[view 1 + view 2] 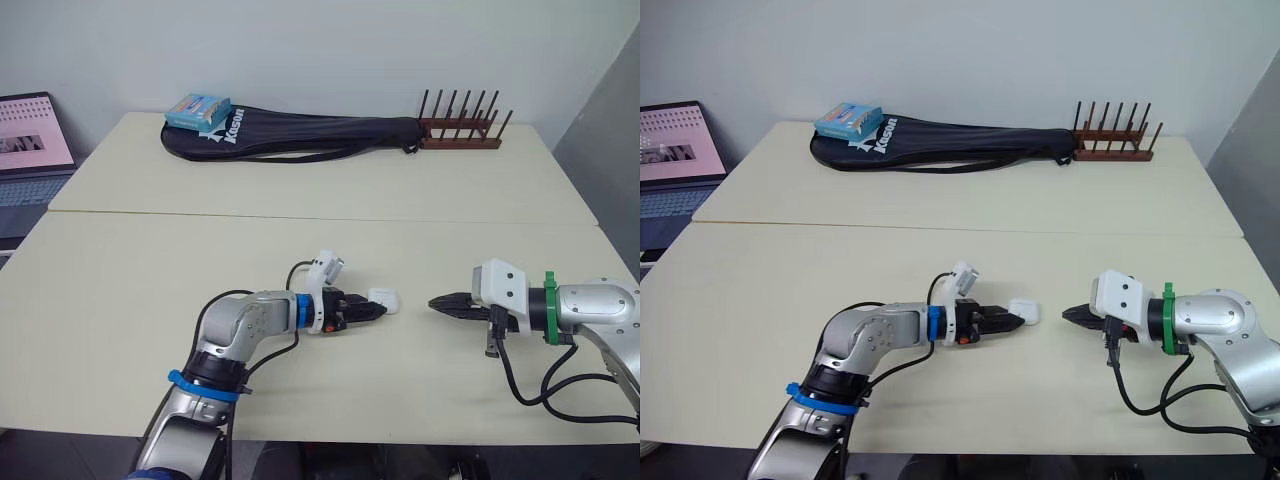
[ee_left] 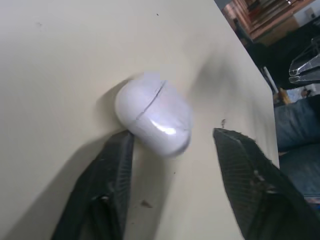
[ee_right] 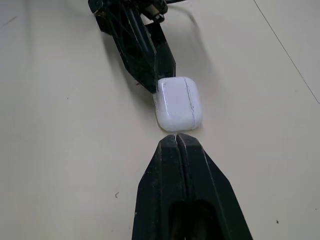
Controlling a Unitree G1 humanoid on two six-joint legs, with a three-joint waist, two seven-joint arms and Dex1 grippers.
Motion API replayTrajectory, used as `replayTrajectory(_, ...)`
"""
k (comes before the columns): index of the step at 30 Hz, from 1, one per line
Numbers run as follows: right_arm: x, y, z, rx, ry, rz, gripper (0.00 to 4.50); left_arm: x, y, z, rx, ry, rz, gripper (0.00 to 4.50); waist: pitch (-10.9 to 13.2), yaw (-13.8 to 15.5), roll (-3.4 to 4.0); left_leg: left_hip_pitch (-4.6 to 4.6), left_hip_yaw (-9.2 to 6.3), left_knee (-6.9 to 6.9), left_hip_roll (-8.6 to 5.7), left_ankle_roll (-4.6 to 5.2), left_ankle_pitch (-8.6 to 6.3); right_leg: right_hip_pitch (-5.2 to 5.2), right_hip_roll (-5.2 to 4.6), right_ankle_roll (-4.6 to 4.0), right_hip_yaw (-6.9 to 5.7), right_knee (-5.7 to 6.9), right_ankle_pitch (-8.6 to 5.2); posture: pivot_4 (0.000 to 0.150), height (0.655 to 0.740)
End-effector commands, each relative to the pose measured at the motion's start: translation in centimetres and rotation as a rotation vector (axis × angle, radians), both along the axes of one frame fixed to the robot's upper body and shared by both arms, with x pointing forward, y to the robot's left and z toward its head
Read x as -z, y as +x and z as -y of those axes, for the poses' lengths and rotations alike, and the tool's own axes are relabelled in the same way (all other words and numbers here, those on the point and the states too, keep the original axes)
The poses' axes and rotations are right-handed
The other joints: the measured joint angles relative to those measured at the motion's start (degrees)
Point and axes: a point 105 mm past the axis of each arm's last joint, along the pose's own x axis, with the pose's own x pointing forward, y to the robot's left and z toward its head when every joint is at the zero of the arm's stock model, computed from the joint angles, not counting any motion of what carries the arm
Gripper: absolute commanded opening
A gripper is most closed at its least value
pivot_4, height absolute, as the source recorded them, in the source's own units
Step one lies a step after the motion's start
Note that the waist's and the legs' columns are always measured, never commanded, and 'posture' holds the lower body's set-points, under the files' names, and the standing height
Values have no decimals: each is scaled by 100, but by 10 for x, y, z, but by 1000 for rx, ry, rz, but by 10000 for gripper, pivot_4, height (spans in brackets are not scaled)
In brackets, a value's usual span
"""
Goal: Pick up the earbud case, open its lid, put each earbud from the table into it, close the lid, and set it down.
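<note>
Lying closed on the cream tabletop [image 1: 200,250], the small glossy white earbud case [image 1: 384,299] touches one fingertip of the spread left gripper [image 1: 378,310]. The right gripper [image 1: 436,301], pressed together, sits just right.

Bright, soft light falls from above on the table [image 1: 150,300]. My left claw [image 1: 380,311] drops a soft grey shadow on it. The white case [image 2: 152,117] has a small shiny spot, and a shadow lies beside it.

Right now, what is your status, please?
Left end effector open, at case. Right end effector shut, pointing at case. Case on table, lid closed. Bag, rack far behind.
</note>
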Motion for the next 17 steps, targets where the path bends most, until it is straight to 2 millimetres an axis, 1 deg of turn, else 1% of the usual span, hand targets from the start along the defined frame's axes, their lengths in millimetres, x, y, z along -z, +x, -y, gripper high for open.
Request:
replayTrajectory(1, -18, -1, 0, -37, -9, 42, 9389, 6, 2, -51, -77, 172, 126, 38649, 0, -43, 0, 3, 1, -4, 3, -2, 1, 2, 2, 0, 2, -1, 0, 1500, 7274)
replayTrajectory(3, -22, -1, 1, -52, -18, 43, 16488, -8, 5, -73, -113, 195, 219, 44685, 0, -68, 2, 10, 2, -10, 9, -7, 4, 2, 7, 0, 4, -1, 0, 1500, 7274)
replayTrajectory(4, -24, -1, 2, -59, -25, 40, 19565, -15, 5, -82, -118, 208, 276, 45000, 1, -70, 0, 11, -1, -11, 11, -6, 3, 4, 7, -1, 2, -1, 0, 1500, 7274)
replayTrajectory(5, -25, 0, 4, -65, -35, 37, 23859, -24, 4, -87, -104, 212, 339, 45000, 2, -70, 0, 11, -3, -11, 15, -7, 4, 4, 8, -1, 2, -1, 0, 1500, 7274)
replayTrajectory(6, -28, 0, 7, -73, -49, 38, 27486, -33, -1, -93, -68, 218, 404, 45000, 6, -65, 1, 10, -4, -11, 15, -6, 4, 5, 8, -1, 2, -1, 0, 1500, 7274)
replayTrajectory(8, -35, 2, 13, -91, -77, 60, 34857, -51, -16, -101, 31, 230, 532, 45000, 13, -49, 2, 1, -2, -10, 10, -6, 4, 1, 4, -2, 0, -5, -1, 1500, 7274)
replayTrajectory(10, -41, 4, 19, -108, -109, 79, 41831, -58, -31, -109, 107, 286, 612, 45000, 14, -12, 3, -28, 4, -8, 9, -7, 4, -27, -9, -2, -7, -10, -1, 1500, 7274)
replayTrajectory(12, -45, 5, 25, -122, -129, 83, 41831, -60, -39, -116, 129, 333, 633, 45000, 14, 31, 4, -53, 13, -6, 12, -7, 4, -53, -21, -2, 0, -13, -1, 1500, 7274)
replayTrajectory(14, -45, 4, 28, -137, -146, 74, 41831, -66, -46, -118, 146, 316, 644, 45000, 16, 62, 4, -52, 17, -8, 13, -5, 3, -52, -23, -1, 1, -20, -2, 1500, 7274)
replayTrajectory(17, -43, 5, 30, -151, -158, 69, 41831, -73, -48, -118, 147, 294, 669, 45000, 19, 86, 3, -54, 16, -8, 12, -4, 2, -52, -23, -2, -8, -16, -3, 1500, 7274)
